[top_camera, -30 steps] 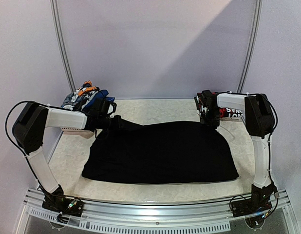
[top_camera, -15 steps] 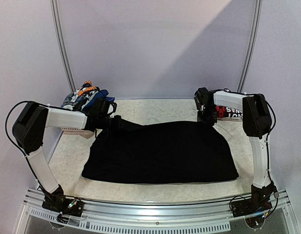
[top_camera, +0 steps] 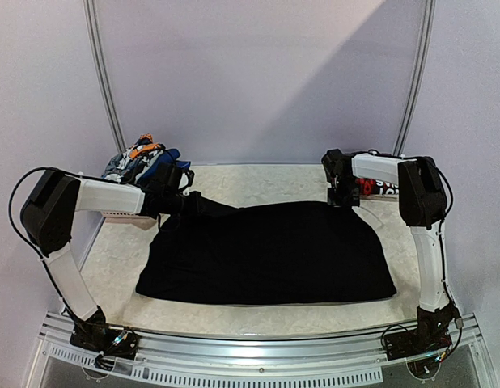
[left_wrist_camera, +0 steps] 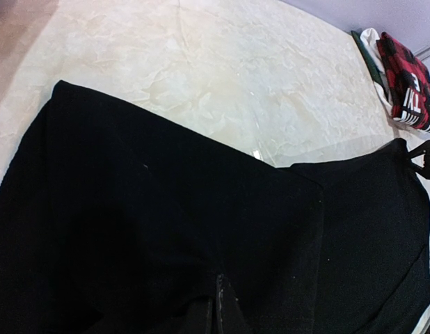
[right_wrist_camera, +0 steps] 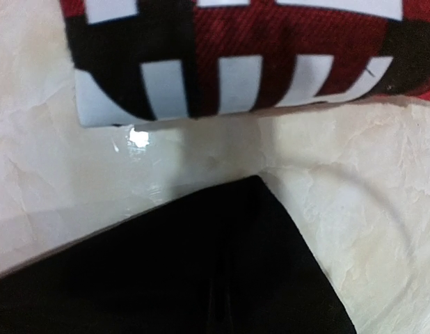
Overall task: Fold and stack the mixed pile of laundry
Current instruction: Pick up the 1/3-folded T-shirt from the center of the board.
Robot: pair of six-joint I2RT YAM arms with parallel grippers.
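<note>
From above, the black trousers (top_camera: 266, 255) lie spread flat across the middle of the table (top_camera: 258, 182). My left gripper (top_camera: 179, 202) sits at their far left corner and my right gripper (top_camera: 341, 194) at their far right corner. The rest of the laundry pile (top_camera: 142, 162) is heaped at the far left, and a red checked garment (top_camera: 378, 187) lies folded at the far right.

My left wrist view shows black cloth gathering up into my left jaws, which are clenched on it.

My right wrist view shows the trousers' corner just short of the red garment. My right jaws are nearly shut, dark against dark; I cannot tell whether they are moving.
</note>
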